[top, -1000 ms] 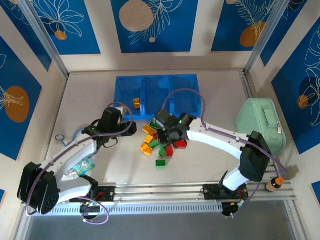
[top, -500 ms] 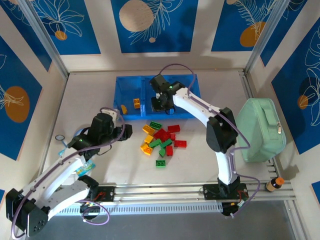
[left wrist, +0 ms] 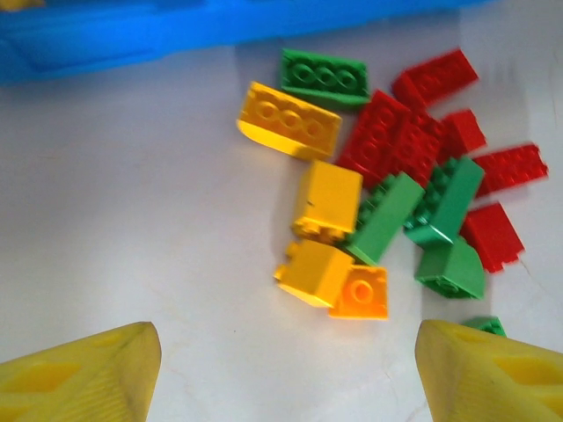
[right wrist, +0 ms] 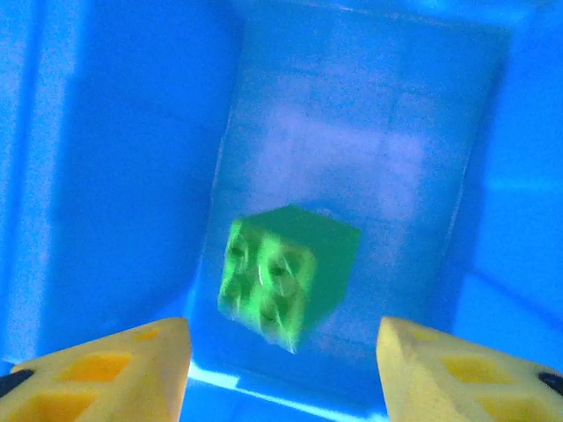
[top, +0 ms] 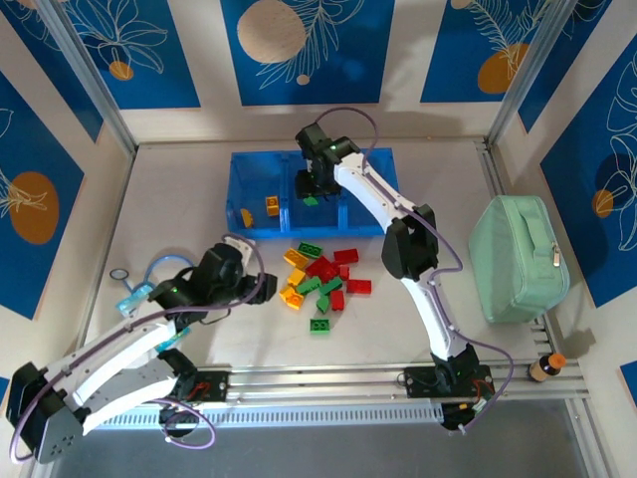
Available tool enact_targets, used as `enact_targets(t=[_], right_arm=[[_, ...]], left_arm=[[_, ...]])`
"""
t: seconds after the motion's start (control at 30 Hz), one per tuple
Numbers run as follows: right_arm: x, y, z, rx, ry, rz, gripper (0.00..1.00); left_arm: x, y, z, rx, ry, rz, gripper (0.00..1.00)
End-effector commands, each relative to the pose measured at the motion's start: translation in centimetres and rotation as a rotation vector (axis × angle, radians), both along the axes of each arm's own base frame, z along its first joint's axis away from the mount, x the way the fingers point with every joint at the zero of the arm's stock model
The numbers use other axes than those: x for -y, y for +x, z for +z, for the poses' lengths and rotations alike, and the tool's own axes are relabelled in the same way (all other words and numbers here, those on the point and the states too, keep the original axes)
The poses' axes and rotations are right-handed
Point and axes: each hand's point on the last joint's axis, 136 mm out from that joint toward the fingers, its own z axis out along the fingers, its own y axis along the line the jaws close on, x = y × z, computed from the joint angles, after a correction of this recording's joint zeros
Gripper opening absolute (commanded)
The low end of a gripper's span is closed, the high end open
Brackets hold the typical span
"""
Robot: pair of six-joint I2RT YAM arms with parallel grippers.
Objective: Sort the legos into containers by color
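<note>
Spread wide, the right tool (right wrist: 281, 374) hangs over a green studded plastic brick (right wrist: 290, 272) in the translucent blue plastic tray's (top: 254, 174) middle compartment; the left tool (left wrist: 286, 374) gapes wide too.

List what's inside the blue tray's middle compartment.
One small green studded plastic brick, blurred, beneath the open right gripper. From above, the gripper covers part of that translucent blue tray compartment.

Pale tabletop (top: 169, 199) under even light, boxed by cream walls (top: 299, 121); blue panels (top: 338, 50) with white leaf drawings and orange discs, metal posts (top: 88, 75) at the back corners; metal rail (top: 328, 378) along the near edge
</note>
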Motion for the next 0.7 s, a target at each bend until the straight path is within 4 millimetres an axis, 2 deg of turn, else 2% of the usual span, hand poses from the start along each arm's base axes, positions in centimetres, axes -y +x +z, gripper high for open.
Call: enact_targets(t=[0.0, 0.2, 0.33, 0.43, 0.53, 0.67], right_arm=[[0.5, -1.7, 2.2, -0.020, -0.012, 0.017, 0.65], [1.5, -4.0, 5.5, 0.037, 0.028, 0.015, 0.66], [2.6, -6.2, 6.9, 0.062, 0.072, 0.006, 0.66], [3.5, -7.9, 7.3, 0.071, 0.098, -0.002, 0.66], [4.7, -9.3, 7.1, 0.074, 0.109, -0.021, 0.66], [6.1, -10.5, 6.0, 0.054, 0.124, -0.051, 0.66]], left_arm=[[2.3, -0.7, -0.4, 0.001, 0.011, -0.067, 0.76], [6.5, -3.2, -2.4, -0.061, 0.066, -0.229, 0.77], [9.6, -4.7, -3.8, -0.100, 0.106, -0.325, 0.77], [11.6, -5.6, -5.1, -0.130, 0.146, -0.376, 0.77], [12.7, -6.1, -6.2, -0.175, 0.185, -0.394, 0.77], [13.8, -6.3, -6.9, -0.198, 0.217, -0.419, 0.77]])
